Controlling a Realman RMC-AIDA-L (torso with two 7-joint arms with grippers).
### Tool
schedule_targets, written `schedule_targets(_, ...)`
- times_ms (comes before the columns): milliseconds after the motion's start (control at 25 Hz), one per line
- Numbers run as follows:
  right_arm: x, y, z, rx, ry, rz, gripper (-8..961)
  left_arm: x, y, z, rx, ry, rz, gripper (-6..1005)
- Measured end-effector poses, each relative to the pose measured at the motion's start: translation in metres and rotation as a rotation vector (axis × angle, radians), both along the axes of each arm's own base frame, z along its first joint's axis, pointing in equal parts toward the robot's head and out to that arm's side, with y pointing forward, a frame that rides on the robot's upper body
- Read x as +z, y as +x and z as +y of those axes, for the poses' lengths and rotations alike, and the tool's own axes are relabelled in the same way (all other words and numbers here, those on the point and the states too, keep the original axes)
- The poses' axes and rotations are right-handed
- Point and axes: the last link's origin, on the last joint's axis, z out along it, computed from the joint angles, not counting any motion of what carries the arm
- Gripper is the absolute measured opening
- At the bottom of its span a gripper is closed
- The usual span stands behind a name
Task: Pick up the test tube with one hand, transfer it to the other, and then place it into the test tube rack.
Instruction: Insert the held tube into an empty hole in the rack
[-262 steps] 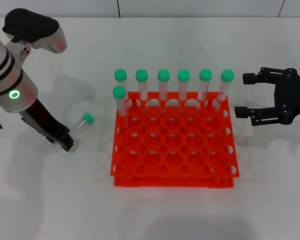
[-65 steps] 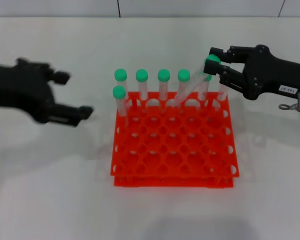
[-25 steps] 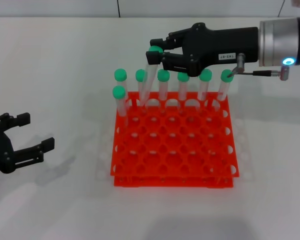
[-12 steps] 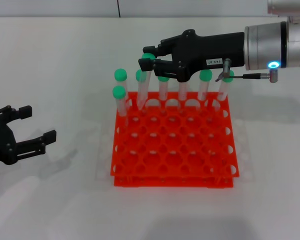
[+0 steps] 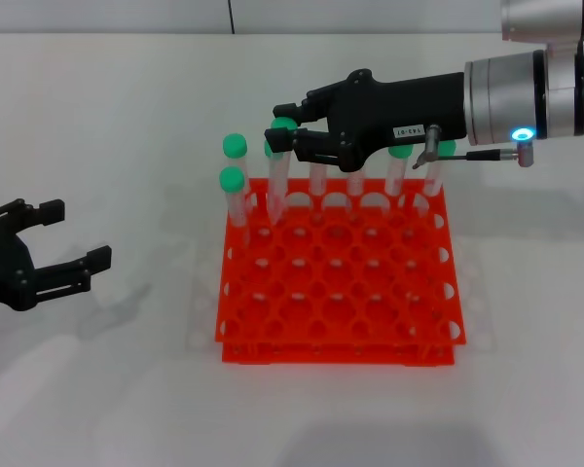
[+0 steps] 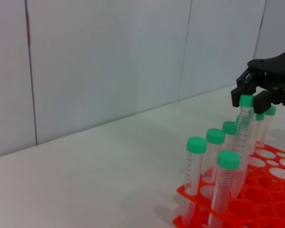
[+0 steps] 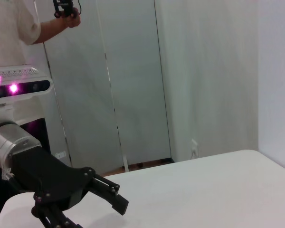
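Observation:
My right gripper [image 5: 284, 124], black with a white label, is shut on the green cap of the test tube [image 5: 276, 173]. It holds the tube nearly upright over the back left part of the orange-red test tube rack [image 5: 337, 352]. The tube's lower end is down among the rack's holes, next to the other capped tubes. The left wrist view also shows this gripper [image 6: 248, 97] on the tube [image 6: 242, 142]. My left gripper [image 5: 78, 233] is open and empty, low over the table at the far left. It also shows in the right wrist view [image 7: 92, 216].
Several other green-capped tubes stand in the rack's back row [image 5: 400, 165], and one stands in the second row at the left [image 5: 233, 195]. White table lies all around the rack. A person stands beyond the table in the right wrist view [image 7: 19, 23].
My right gripper has moved well to the left and a little up, and has closed on the tube. The left gripper has risen and opened wider.

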Motion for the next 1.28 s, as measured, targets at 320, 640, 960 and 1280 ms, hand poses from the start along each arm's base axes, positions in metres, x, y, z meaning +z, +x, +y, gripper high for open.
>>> schedule_targets(320,-0.005,0.004,0.000,-0.004,0.007,-0.029,368,0.000,-0.003,0.001,0.009,0.003,-0.005,877)
schedule_targets(640,-0.019,0.009,-0.002,-0.001,0.016,-0.094,377,-0.001,-0.006,0.001,0.021,-0.002,-0.001,877)
schedule_targets(960,-0.020,0.011,-0.002,-0.009,0.021,-0.098,385,-0.005,-0.008,0.002,0.028,-0.015,-0.008,877)
schedule_targets(1280,-0.021,0.011,-0.003,0.003,0.023,-0.094,394,-0.006,-0.006,0.004,0.022,-0.019,-0.006,877)
